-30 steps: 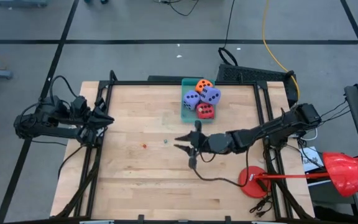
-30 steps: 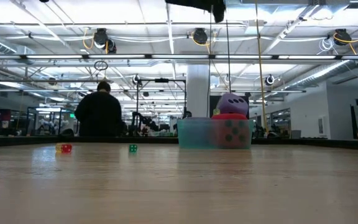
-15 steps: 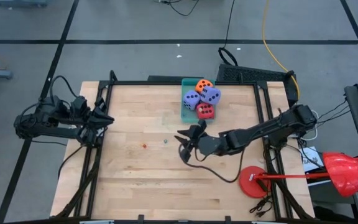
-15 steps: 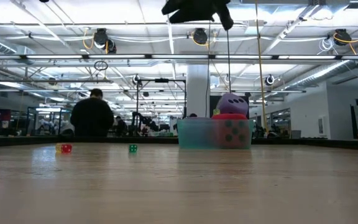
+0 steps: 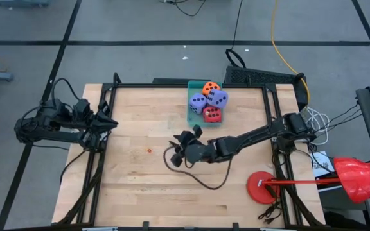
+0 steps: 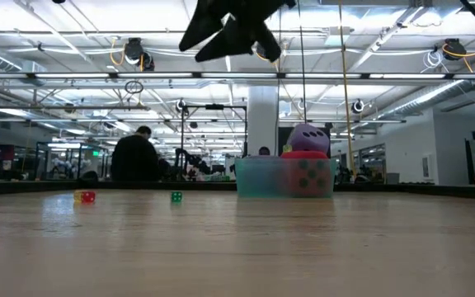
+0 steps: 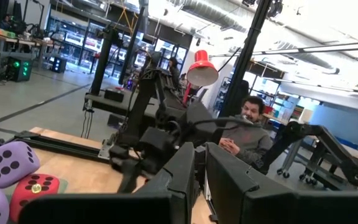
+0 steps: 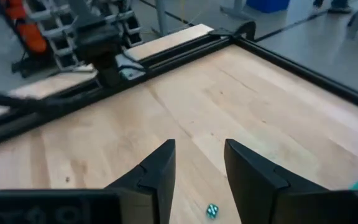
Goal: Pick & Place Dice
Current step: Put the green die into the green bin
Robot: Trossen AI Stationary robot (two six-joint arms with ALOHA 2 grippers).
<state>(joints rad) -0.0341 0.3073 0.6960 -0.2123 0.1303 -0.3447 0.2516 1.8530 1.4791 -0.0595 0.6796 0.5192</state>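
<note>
right gripper (image 5: 174, 153) open above table (image 5: 133, 179)

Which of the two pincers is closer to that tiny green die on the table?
The right pincer: it hangs high above the tiny green die. The left pincer waits at the table's left edge.

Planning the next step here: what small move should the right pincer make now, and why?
Probably lower the right pincer straight down toward the small green die. Its fingers stand apart and empty, the die shows in the gap between them in the right wrist view, and the low view shows the pincer high above the table.
</note>
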